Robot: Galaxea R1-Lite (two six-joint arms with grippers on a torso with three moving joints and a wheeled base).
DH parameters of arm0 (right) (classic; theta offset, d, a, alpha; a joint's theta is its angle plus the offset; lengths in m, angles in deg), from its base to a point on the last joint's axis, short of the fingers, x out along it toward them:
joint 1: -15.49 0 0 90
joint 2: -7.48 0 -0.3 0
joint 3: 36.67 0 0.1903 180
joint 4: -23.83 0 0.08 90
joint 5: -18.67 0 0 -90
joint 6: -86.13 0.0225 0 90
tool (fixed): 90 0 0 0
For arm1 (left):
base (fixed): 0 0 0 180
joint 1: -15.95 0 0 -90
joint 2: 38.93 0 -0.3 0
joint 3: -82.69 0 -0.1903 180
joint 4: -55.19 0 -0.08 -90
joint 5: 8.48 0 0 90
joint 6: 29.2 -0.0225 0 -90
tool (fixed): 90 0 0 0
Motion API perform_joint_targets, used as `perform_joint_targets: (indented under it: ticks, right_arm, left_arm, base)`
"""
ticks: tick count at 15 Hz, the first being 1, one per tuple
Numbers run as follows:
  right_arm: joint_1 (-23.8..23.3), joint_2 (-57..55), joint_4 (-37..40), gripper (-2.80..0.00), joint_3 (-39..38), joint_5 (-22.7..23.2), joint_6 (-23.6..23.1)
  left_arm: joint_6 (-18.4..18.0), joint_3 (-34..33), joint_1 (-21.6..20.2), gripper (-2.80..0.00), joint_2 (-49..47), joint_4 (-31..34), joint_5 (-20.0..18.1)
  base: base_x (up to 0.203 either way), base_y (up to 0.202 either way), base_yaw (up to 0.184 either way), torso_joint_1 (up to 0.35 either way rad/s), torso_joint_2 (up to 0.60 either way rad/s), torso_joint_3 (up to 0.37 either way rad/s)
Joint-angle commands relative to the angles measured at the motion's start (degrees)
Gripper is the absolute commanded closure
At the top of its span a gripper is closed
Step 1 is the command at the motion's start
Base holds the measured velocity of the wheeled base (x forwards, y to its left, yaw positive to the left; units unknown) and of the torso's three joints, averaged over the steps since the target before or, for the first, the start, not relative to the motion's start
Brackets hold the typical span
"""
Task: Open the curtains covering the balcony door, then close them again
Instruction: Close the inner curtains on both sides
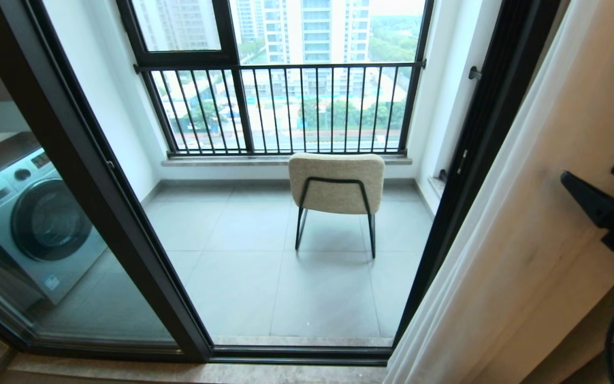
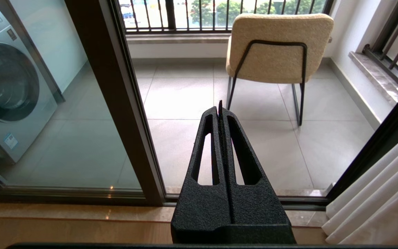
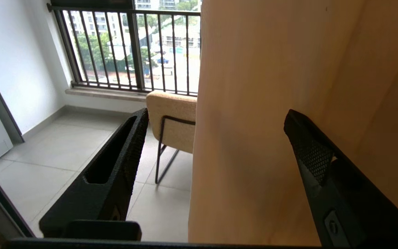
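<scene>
The curtains (image 1: 525, 213) hang bunched in cream-white folds at the right side of the balcony door (image 1: 105, 176), whose glass and dark frame stand uncovered. My right gripper (image 1: 592, 173) is open in front of the bunched fabric at the far right. In the right wrist view the curtains (image 3: 271, 121) fill the space between the spread fingers of the right gripper (image 3: 216, 114), with nothing pinched. My left gripper (image 2: 219, 108) is shut and empty, held low before the door frame (image 2: 123, 103), with the curtains' folds (image 2: 375, 200) off to one side.
Beyond the glass, a beige chair (image 1: 336, 184) on black legs stands on the tiled balcony floor. A black railing (image 1: 285, 106) closes the far side. A washing machine (image 1: 30, 224) sits behind the left pane. A dark cable (image 1: 613, 330) loops at the lower right.
</scene>
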Motion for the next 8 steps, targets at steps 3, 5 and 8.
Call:
perform_joint_targets:
  ticks: [3, 5, 8]
  right_arm:
    - [0.07, 11.24, 7.88, -2.8, -3.9, 0.34, 0.16]
    - [0.08, 16.86, 17.72, -2.8, -3.56, 0.35, 0.38]
    - [0.05, 18.13, 24.45, -2.8, -1.0, 0.27, 2.26]
  left_arm:
    - [0.01, 0.0, -0.01, 0.0, 0.02, -0.01, 0.04]
    - [0.01, 0.0, 0.01, 0.0, 0.02, -0.03, 0.04]
    - [0.01, 0.0, -0.07, 0.0, 0.02, -0.04, 0.04]
  base:
    - [0.0, 0.0, 0.0, 0.0, 0.0, 0.0]
    - [0.0, 0.0, 0.0, 0.0, 0.0, 0.0]
    - [0.0, 0.0, 0.0, 0.0, 0.0, 0.0]
